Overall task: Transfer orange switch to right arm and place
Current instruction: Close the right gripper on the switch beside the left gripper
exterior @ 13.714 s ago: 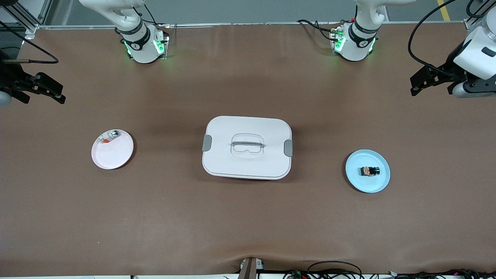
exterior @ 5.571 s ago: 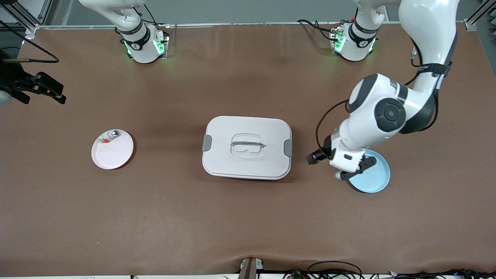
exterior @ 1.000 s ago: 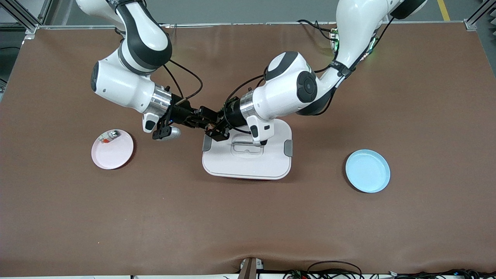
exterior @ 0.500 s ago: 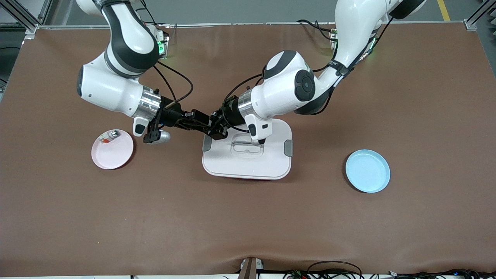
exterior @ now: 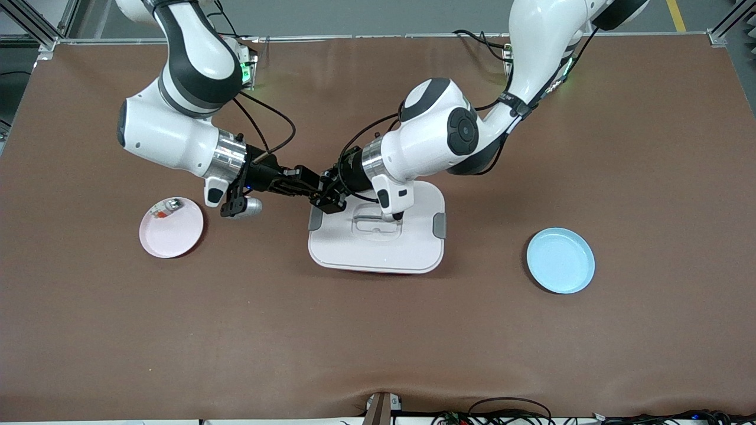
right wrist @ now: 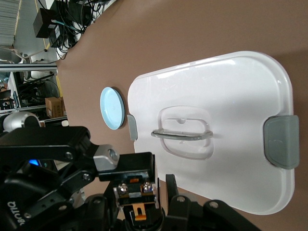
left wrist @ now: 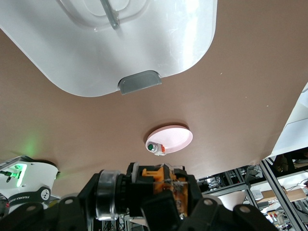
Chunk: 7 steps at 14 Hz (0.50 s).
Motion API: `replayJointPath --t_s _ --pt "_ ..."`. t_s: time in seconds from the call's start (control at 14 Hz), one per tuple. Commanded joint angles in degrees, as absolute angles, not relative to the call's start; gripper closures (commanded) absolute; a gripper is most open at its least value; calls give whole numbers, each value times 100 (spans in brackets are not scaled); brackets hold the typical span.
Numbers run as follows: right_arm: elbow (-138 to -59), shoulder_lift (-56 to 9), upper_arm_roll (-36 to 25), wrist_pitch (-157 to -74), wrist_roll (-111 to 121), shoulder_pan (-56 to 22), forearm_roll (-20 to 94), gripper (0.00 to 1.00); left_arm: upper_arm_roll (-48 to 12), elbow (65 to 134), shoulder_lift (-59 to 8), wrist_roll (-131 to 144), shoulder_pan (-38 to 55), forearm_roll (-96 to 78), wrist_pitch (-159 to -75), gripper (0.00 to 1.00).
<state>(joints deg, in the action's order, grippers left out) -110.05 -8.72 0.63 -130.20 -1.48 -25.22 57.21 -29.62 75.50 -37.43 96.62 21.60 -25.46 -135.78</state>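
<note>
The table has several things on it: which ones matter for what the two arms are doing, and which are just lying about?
In the job:
- orange switch, shut in the left gripper over the table beside the white box
- right gripper, closing around the switch

Lying about:
- white box with lid
- blue plate, bare
- pink plate holding a small silvery part

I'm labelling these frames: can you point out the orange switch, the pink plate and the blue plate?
orange switch (left wrist: 166, 178), left wrist view, its orange body.
pink plate (exterior: 174, 233), front view, bare middle of the dish.
blue plate (exterior: 560, 261), front view, bare middle of the dish.
</note>
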Motion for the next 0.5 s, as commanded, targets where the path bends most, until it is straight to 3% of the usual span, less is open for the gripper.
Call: replayJointPath --t_s 0.0,0.14,0.36,0.43 --pt "-11030 -870 97 -13183 -167 -2619 5678 65 -2953 7462 -3753 9624 2171 -2637 -13570 100" --pt "-11013 -870 88 -13210 -158 -2663 5686 86 -2953 7462 -3744 9624 2171 -2637 -13570 100" --pt "-11004 -870 88 -13184 -150 -2610 5687 100 -2944 7462 -3744 9624 2171 -2637 -13570 100" --pt "-10995 -870 88 -13184 -141 -2602 5687 100 -2953 7462 -3744 9615 2171 -2637 -13570 100"
